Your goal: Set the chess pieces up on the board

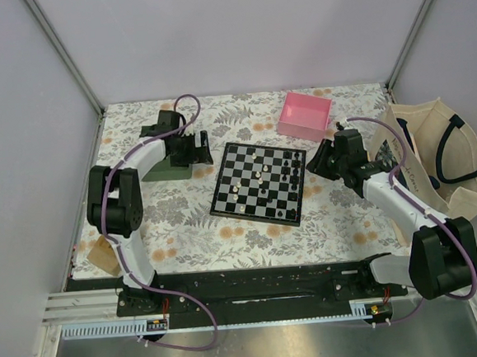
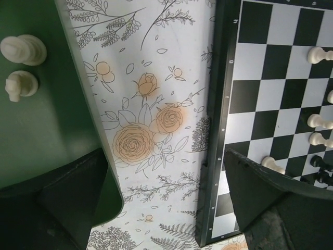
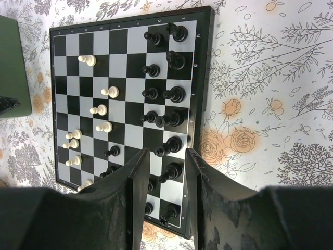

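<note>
Near edge first: a brown scrap (image 1: 102,257) pokes out beside the left arm, half hidden, and there's no telling what it is. On the right, a cream tote bag (image 1: 435,159) sits behind the right arm, which covers part of it.

Now the right gripper (image 3: 166,153), just off the right side of the chessboard (image 3: 130,136). Its fingers (image 3: 138,179) stand a narrow gap apart with nothing pinched. Squares, standing pieces, the board's edge and some tablecloth show through that gap, and the board's nearest corner shows between the fingers in the wrist view.

The chessboard lies mid-table on the flowered tablecloth (image 3: 270,78), between the two grippers. The black pieces (image 3: 174,94) crowd the two rows nearest the right gripper, and a couple more sit further in. The white pieces (image 3: 103,110) are scattered loosely over the other half. From above they're specks, so their types can't be read.

Across to the left gripper (image 2: 164,156), which is spread wide. One finger is over the green tray (image 2: 47,135) and the other over the board's border, with bare cloth between them. Two white ones (image 2: 22,67) rest in the tray, which the frame cuts off. From above it's mostly hidden under the gripper.

At the far edge stands the pink box (image 1: 292,125).
</note>
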Controlling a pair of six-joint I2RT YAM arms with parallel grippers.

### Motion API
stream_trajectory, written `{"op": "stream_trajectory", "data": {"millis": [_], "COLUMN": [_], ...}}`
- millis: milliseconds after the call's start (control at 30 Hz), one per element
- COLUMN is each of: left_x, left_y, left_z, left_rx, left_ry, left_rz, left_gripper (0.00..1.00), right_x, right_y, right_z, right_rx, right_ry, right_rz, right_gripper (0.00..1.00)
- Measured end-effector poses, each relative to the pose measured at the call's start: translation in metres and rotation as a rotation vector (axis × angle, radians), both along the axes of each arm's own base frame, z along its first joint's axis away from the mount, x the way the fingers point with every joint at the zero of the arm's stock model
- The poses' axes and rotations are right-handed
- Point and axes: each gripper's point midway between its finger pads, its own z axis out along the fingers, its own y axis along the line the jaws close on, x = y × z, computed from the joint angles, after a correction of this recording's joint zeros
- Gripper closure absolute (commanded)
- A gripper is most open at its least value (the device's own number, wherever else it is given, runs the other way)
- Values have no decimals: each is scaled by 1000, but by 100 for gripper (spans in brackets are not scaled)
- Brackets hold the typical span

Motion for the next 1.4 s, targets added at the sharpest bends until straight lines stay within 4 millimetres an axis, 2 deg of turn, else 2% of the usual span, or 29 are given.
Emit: {"op": "stream_trajectory", "data": {"millis": [200, 600, 800, 833, 933, 1067, 1267, 1400], "left_x": [2, -15, -19, -20, -23, -23, -17, -25], "left_y": [-7, -22, -26, -26, -23, -17, -8, 0], "left_z": [10, -4, -5, -5, -1, 22, 92, 139], "left_rx": [-24, -23, -22, -20, -12, 4, -7, -30], "left_ry": [-25, 6, 6, 8, -6, -65, -251, -373], "left_rz": [-4, -43, -53, -51, -37, -7, 57, 97], "left_gripper": [4, 4, 4, 1, 1, 1, 1, 1], "right_x": [-1, -3, -3, -3, 3, 15, 26, 30], "right_y": [2, 8, 15, 16, 19, 23, 31, 46], "right_z": [1, -1, -8, -8, -3, 11, 30, 51], "right_rx": [9, 30, 47, 48, 50, 45, 12, -92], "right_ry": [0, 15, 47, 49, 49, 38, 24, -17], "right_rz": [17, 50, 79, 84, 103, 125, 172, 220], "right_gripper": [57, 54, 46, 46, 43, 39, 24, 7]}}
